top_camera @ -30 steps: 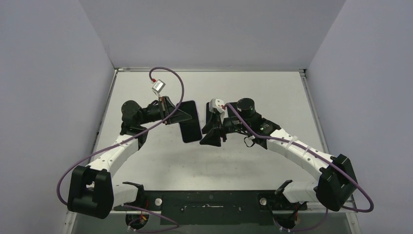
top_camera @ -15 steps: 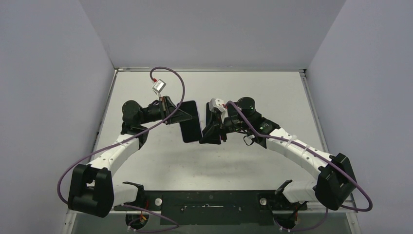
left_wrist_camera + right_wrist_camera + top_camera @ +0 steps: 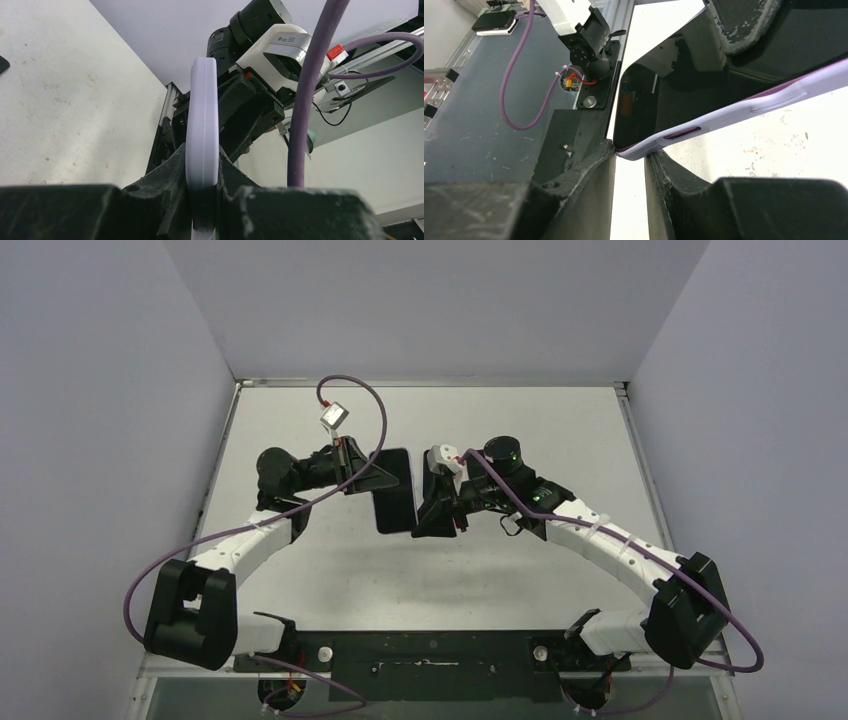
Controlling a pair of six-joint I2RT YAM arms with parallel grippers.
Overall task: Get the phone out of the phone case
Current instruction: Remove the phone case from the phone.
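Observation:
A phone with a black screen (image 3: 393, 490) sits in a lavender case and is held up on edge above the table. My left gripper (image 3: 372, 472) is shut on its upper part. In the left wrist view the case's edge (image 3: 201, 115) is clamped between the left gripper's (image 3: 201, 167) fingers. My right gripper (image 3: 428, 512) is at the phone's lower right corner. In the right wrist view the case corner (image 3: 724, 112) and screen (image 3: 639, 115) sit at the mouth of the right gripper (image 3: 630, 156). Both fingertips touch the corner, and the jaws stand only narrowly apart.
The white table (image 3: 560, 420) is walled by grey panels on three sides. Purple cables (image 3: 350, 390) loop above the left wrist. The black base rail (image 3: 430, 650) runs along the near edge.
My right gripper has stayed about where it was and closed on the phone's lower corner. My left arm has shifted slightly right and turned the phone more upright.

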